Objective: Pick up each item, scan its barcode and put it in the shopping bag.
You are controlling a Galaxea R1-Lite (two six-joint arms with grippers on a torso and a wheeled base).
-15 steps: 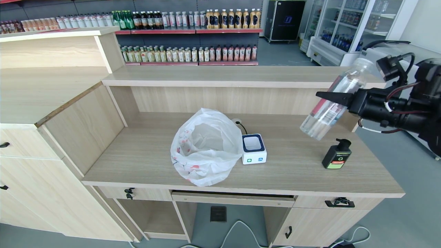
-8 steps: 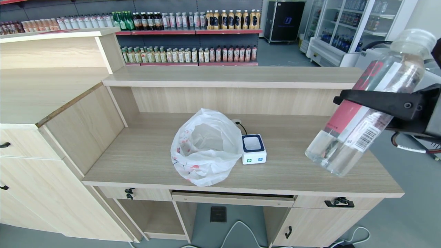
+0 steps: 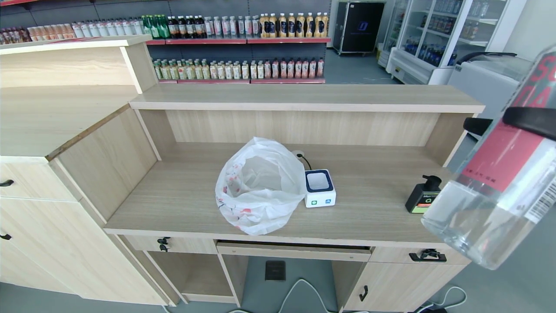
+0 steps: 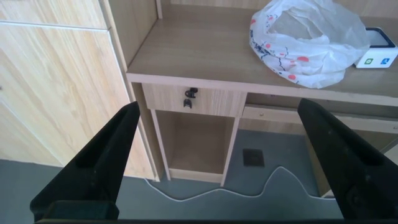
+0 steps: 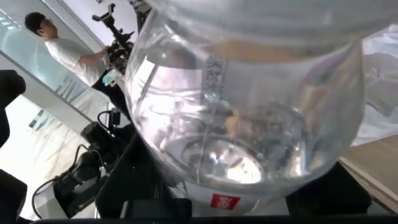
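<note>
Right gripper (image 3: 495, 121) clamps the tilted bottle (image 3: 495, 204), raised near the counter's (image 3: 369, 217) right end. Left gripper (image 4: 217, 112) hangs low before the counter, its 2 fingers (image 4: 99, 162) spread wide.

Light wood checkout counter (image 3: 186, 195) fills the centre of the frame, with a raised ledge (image 3: 304, 94) along its back edge. Standing on the worktop:

- White plastic shopping bag (image 3: 258, 187) with red print, centre, mouth open upward.
- White barcode scanner (image 3: 319, 188) with a dark-rimmed top window, touching the bag's right side. A black cable (image 3: 306, 161) runs behind it.
- Black pump bottle (image 3: 423, 196), upright, at the right end, well apart from the scanner.
</note>
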